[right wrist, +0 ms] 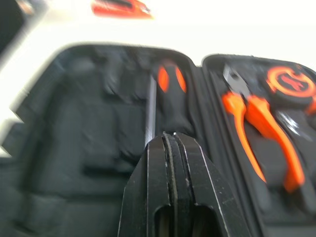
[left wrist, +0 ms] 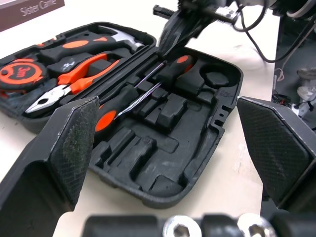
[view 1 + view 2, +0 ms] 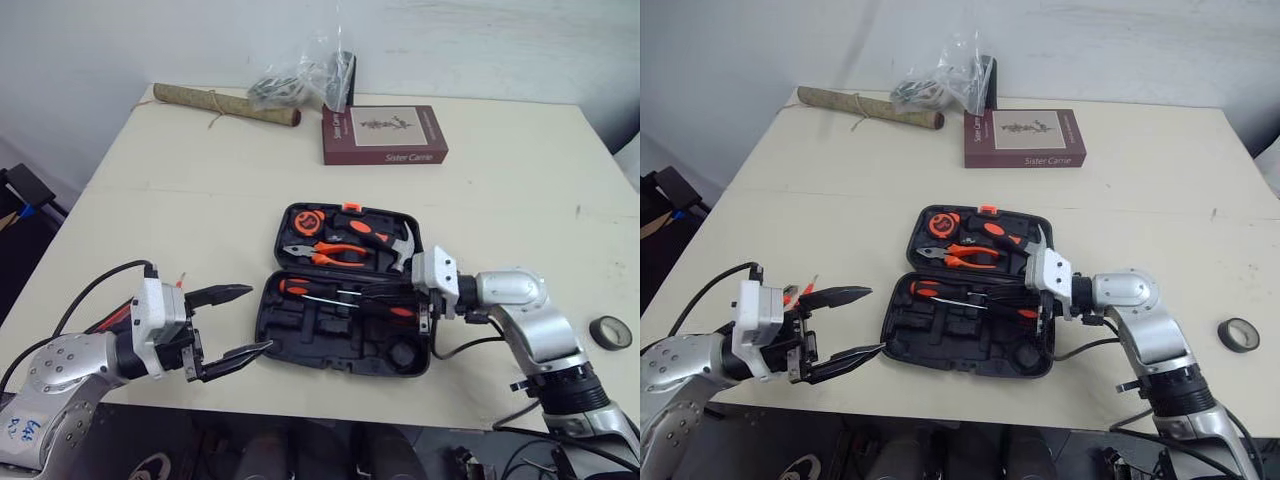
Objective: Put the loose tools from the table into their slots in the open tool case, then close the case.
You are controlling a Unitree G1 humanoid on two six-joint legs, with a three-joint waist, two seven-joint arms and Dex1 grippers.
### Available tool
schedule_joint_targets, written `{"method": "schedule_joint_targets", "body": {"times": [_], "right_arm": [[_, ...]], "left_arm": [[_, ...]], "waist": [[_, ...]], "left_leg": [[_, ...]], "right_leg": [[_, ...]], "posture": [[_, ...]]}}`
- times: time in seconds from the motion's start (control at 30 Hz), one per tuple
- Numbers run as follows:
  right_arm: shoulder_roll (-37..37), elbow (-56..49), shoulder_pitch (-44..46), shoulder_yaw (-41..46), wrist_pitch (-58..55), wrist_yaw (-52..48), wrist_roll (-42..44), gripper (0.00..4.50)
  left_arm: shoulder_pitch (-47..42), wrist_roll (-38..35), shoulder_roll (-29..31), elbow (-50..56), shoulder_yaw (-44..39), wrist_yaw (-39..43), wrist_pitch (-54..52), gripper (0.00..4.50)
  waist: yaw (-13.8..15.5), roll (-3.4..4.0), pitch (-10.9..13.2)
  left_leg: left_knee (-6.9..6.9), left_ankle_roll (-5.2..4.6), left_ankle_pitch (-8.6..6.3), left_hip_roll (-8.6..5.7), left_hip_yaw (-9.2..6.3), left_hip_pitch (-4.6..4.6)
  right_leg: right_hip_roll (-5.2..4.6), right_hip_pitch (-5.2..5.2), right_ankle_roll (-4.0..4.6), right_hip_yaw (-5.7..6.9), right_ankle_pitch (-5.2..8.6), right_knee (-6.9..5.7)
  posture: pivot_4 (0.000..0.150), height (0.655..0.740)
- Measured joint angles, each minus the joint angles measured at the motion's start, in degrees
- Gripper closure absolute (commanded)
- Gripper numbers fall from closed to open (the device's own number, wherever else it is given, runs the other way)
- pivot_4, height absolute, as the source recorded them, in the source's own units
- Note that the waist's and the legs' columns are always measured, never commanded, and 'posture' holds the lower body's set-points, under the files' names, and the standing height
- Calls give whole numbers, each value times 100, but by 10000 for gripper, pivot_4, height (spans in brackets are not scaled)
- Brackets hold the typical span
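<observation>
Left pincer (image 3: 258, 318) is held spread wide with nothing gripped. The open tool case (image 3: 300, 335) sits on the worktop (image 3: 200, 200) just ahead of its fingertips. Right pincer (image 1: 174, 137) is pressed together over the case half nearer both pincers. A screwdriver (image 1: 170, 106) is seated just ahead of its tips; contact can't be told. Pliers (image 3: 335, 255), tape measure (image 3: 305, 222) and hammer (image 3: 398, 240) are slotted in the half beyond the right pincer.
</observation>
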State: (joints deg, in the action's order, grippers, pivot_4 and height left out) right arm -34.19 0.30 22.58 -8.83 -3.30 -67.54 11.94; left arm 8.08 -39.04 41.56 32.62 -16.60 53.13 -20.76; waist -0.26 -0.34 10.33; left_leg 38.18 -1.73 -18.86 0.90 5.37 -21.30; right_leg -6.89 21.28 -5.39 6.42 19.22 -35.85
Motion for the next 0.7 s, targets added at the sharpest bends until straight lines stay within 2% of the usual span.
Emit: {"method": "schedule_joint_targets", "body": {"times": [0.23,0.7], "right_arm": [[70,453,-69,-220,846,272,-449,44244],[106,554,-117,-469,1712,723,-1112,44244]], "left_arm": [[-59,69,0,-19,47,25,31,0],[-70,127,-10,-150,89,21,99,0]], "waist": [[0,-5,-4],[-39,-17,-20]], "left_leg": [[-1,3,-1,4,-3,24],[-13,30,-26,27,-10,94]], "right_leg": [[3,-25,0,0,0,8],[17,-85,21,-1,12,32]], "posture": [[1500,7400],[1500,7400]]}}
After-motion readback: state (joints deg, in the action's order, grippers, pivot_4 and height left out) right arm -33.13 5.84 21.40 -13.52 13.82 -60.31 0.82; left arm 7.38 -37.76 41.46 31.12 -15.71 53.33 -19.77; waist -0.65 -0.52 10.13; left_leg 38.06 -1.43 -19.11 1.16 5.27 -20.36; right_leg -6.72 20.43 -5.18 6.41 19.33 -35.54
